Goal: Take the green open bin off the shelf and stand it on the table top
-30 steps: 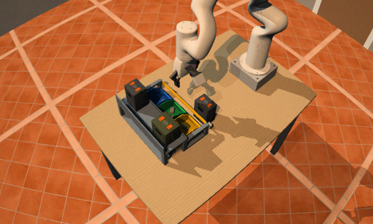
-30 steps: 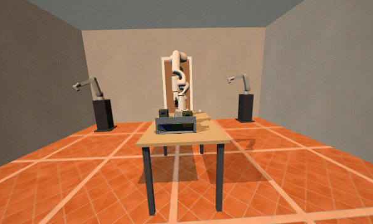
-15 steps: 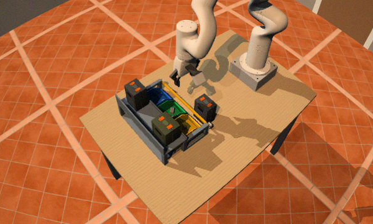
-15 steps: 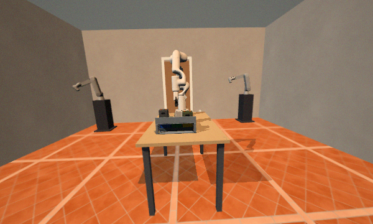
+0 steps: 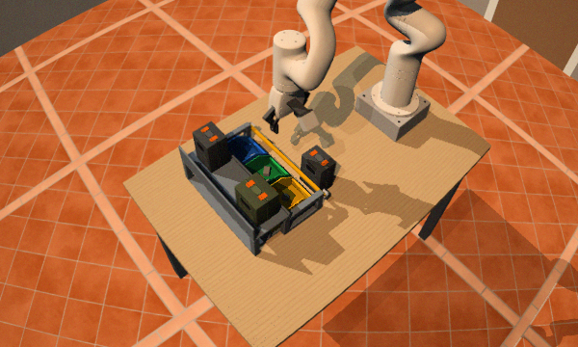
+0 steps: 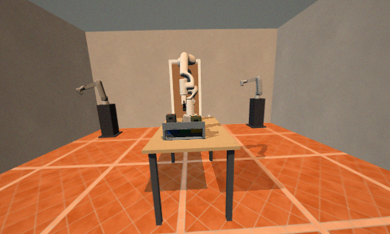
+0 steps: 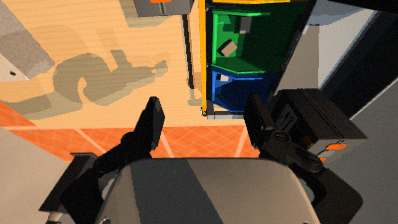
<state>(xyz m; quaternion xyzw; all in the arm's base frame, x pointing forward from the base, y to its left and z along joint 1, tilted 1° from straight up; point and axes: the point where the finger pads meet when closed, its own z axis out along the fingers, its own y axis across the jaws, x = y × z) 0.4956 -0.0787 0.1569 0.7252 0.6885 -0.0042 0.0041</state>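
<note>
The green open bin [image 5: 278,171] [image 7: 270,47] sits on the grey shelf [image 5: 222,203] [image 6: 183,125], between the blue bin [image 5: 247,148] [image 7: 242,92] and the yellow bin [image 5: 299,194] [image 7: 250,1]. A brownish block [image 5: 267,171] [image 7: 228,48] and a dark part [image 7: 244,24] lie in it. My gripper [image 5: 291,125] [image 6: 184,107] [image 7: 203,105] is open and empty, above the table top [image 5: 212,289], near the shelf's blue-bin end. It is higher than the bins and touches none of them. The green bin's base is hidden.
A yellow rail [image 5: 285,157] [image 7: 204,60] runs along the shelf's open front. A dark case [image 5: 211,146] [image 7: 320,120] and an olive case [image 5: 257,200] stand on the shelf. Another dark case [image 5: 318,169] stands on the table before the rail, near the yellow bin.
</note>
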